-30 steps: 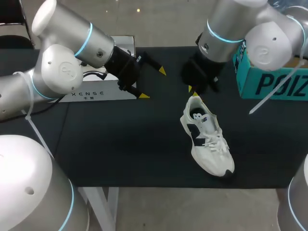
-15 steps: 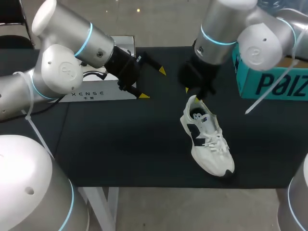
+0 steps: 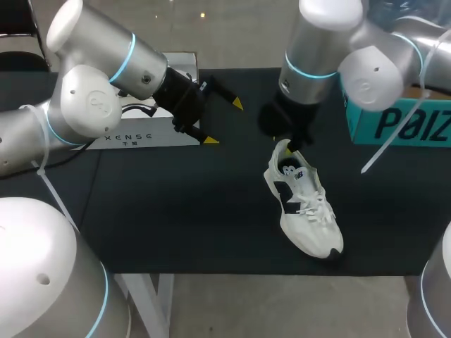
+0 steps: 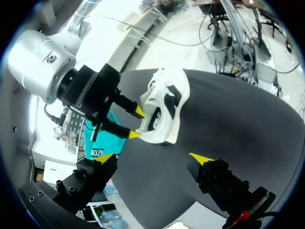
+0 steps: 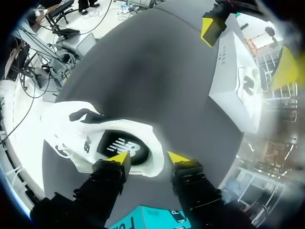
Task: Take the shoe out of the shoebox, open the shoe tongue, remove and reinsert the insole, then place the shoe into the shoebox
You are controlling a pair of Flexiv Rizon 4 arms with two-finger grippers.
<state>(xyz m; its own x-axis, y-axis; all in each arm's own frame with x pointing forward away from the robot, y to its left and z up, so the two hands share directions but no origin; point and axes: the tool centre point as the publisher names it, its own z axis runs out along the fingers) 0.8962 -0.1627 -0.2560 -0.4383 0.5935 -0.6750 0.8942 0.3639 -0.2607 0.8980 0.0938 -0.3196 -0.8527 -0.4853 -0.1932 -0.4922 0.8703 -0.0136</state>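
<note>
Head view: black table (image 3: 176, 204); teal shoebox (image 3: 402, 123) far right; white shoe (image 3: 303, 204) on sole, right of middle. Right gripper (image 5: 148, 156) spread, straddling heel collar. Left gripper (image 3: 224, 122) spread, empty. Shoe likely light, upper soft; stiffer heel looks safest hold.

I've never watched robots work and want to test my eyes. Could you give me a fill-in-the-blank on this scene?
The shoe stands ____ the teal shoebox, on the table. The right arm's fingers straddle the shoe's ____. The left arm's fingers are spread and hold ____.
Missing words: outside; heel; nothing.
</note>
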